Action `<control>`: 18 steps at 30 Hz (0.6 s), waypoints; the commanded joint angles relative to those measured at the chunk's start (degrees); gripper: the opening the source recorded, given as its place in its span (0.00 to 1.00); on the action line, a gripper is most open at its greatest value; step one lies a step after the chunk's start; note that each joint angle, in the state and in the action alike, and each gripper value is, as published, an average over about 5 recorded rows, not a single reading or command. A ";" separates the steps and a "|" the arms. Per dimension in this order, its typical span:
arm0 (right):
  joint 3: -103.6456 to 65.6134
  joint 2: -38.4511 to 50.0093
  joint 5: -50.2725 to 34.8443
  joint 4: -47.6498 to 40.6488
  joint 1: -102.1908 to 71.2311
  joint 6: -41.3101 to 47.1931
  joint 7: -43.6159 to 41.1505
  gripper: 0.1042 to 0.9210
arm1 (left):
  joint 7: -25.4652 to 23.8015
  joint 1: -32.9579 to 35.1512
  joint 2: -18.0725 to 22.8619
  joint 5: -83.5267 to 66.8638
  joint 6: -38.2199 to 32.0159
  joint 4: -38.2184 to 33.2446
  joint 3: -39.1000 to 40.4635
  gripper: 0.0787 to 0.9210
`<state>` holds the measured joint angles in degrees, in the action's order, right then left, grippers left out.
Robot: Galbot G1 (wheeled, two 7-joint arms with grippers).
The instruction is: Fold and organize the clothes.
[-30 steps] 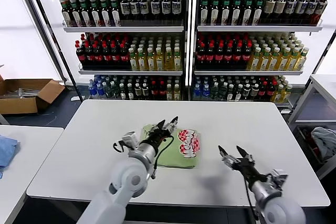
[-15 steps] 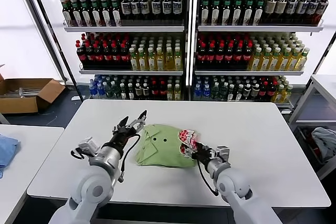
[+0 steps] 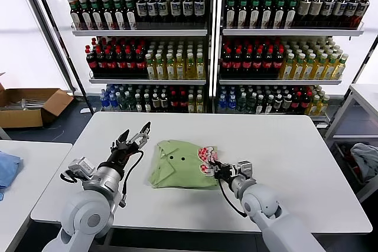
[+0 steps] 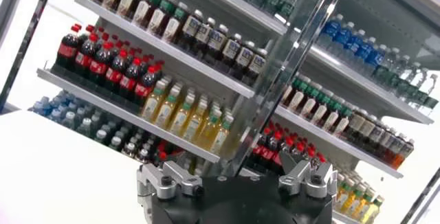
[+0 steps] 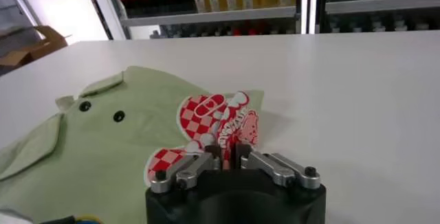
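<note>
A light green collared shirt (image 3: pixel 180 168) with small dark buttons and a red-and-white logo (image 3: pixel 207 156) lies folded near the middle of the white table (image 3: pixel 271 140). My right gripper (image 3: pixel 212 169) rests low at the shirt's right edge, closing on the fabric by the logo. In the right wrist view the right gripper (image 5: pixel 225 152) is closing on the printed cloth of the shirt (image 5: pixel 117 143) between its pads. My left gripper (image 3: pixel 136 131) hangs open above the table, just left of the shirt and apart from it. The left wrist view looks at the shelves and part of the table.
Shelves of bottles (image 3: pixel 207 57) stand behind the table. A cardboard box (image 3: pixel 26 105) sits on the floor at far left. A side table (image 3: pixel 23 175) on the left carries a blue cloth (image 3: pixel 7 169). Another cloth (image 3: pixel 365 160) lies on a rack at right.
My left gripper opened fully and drew away to the left. My right gripper came in from the front right to the shirt's logo edge and is closing on it.
</note>
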<state>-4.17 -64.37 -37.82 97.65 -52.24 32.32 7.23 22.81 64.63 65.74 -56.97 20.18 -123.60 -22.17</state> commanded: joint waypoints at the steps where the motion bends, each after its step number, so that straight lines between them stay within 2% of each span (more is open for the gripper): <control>1: -8.49 12.03 2.49 4.40 -6.60 0.62 -5.84 0.07 | 0.11 0.86 -0.22 -0.05 0.01 -0.88 -1.27 0.88; 5: -13.61 16.07 2.22 4.94 -10.30 -0.35 -8.32 0.01 | 0.17 0.61 0.32 0.12 0.03 -0.62 -0.57 0.88; 11: -18.10 18.84 2.06 7.03 -13.47 -1.63 -8.70 0.02 | 0.46 0.27 0.97 0.40 0.29 -0.24 0.23 0.88; 14: -19.52 17.22 2.46 8.26 -14.10 -4.77 -6.77 0.08 | 1.02 0.09 1.27 0.42 0.46 0.01 0.33 0.88; 18: -20.31 14.78 2.31 10.46 -14.87 -9.53 -6.05 0.22 | 1.12 0.43 1.14 0.60 0.53 -0.11 -0.06 0.88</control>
<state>-18.44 -50.93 -35.82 104.04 -62.77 29.76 1.25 23.42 64.55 66.99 -56.60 20.60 -123.46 -21.84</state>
